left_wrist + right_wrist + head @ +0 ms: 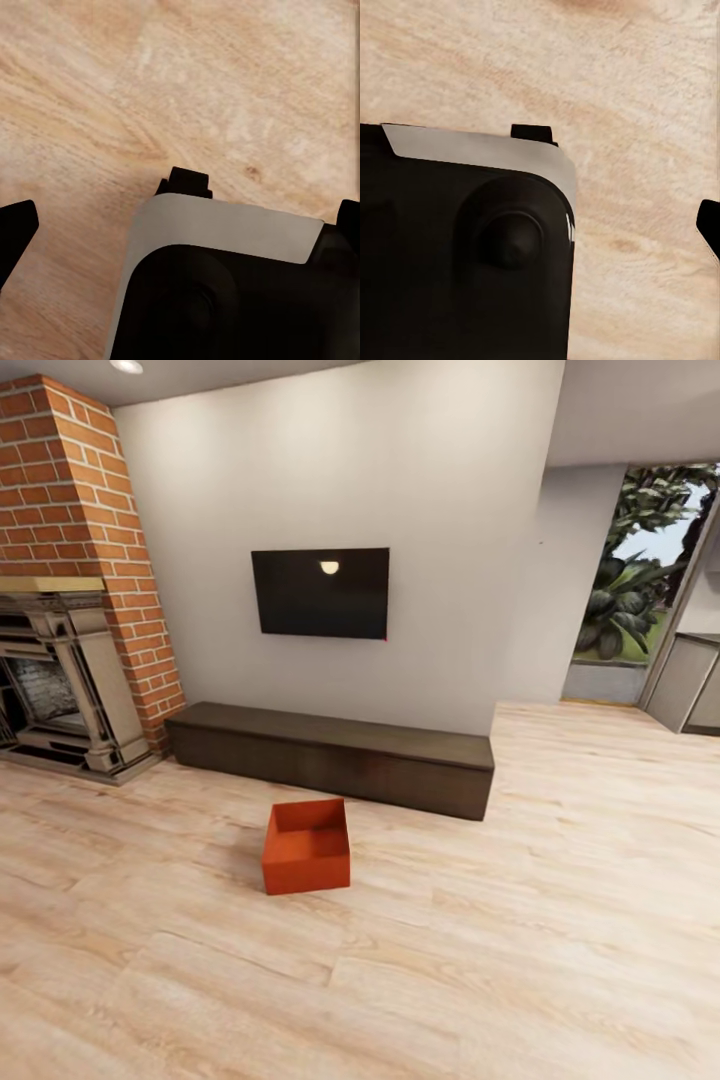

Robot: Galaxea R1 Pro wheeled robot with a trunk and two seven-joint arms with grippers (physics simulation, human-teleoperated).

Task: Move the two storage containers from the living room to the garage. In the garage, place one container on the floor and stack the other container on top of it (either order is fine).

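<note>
One orange-red topless storage container [306, 847] stands on the living room's light wood plank floor [520, 960], a little in front of the low TV bench. The second container is out of view. In the left wrist view my left gripper [180, 236] hangs open over the planks, with a black fingertip [15, 232] at each side edge and nothing between them. In the right wrist view my right gripper [540, 232] looks open too. One of its fingertips [709, 225] is far out at the edge; the other is lost against my dark base.
A long dark bench [335, 755] runs under the black wall TV [320, 592]. The red brick fireplace [70, 590] is at the left. A glass patio door [640, 580] and a grey cabinet [690, 685] are at the right. My grey and black base [225, 292] lies under both wrists.
</note>
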